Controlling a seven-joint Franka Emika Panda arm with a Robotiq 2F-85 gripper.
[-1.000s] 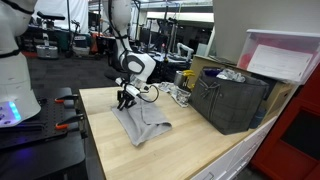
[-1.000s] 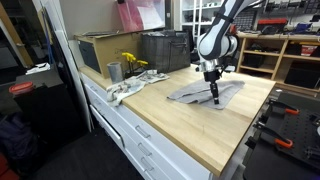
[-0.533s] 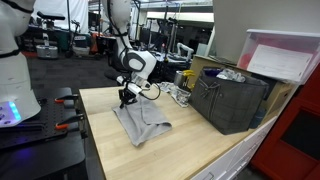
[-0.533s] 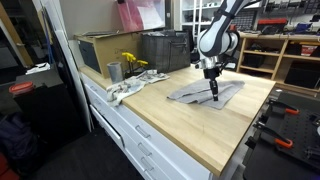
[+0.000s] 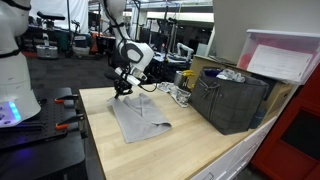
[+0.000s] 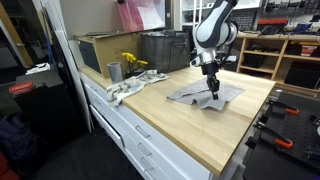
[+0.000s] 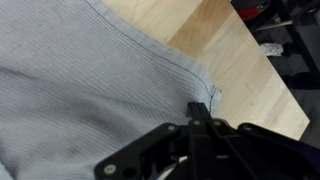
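Jaws lifted since prev., clamped tight on grey cloth [image 5: 141, 121] edge.

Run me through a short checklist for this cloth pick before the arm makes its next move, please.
1. Gripper closed: ok, the jaws stand shut.
2. Gray cloth caught: ok, in both exterior views one edge rises off the surface to the fingertips.
3. Depth of the pinch: cannot tell; the wrist view shows the fingertips at the cloth's edge, but the pinch itself is hidden.
4. Rest of the cloth supported: ok, it lies spread on the wooden table.
5. Cloth free of neighbours: ok, the black crate stands apart from it.
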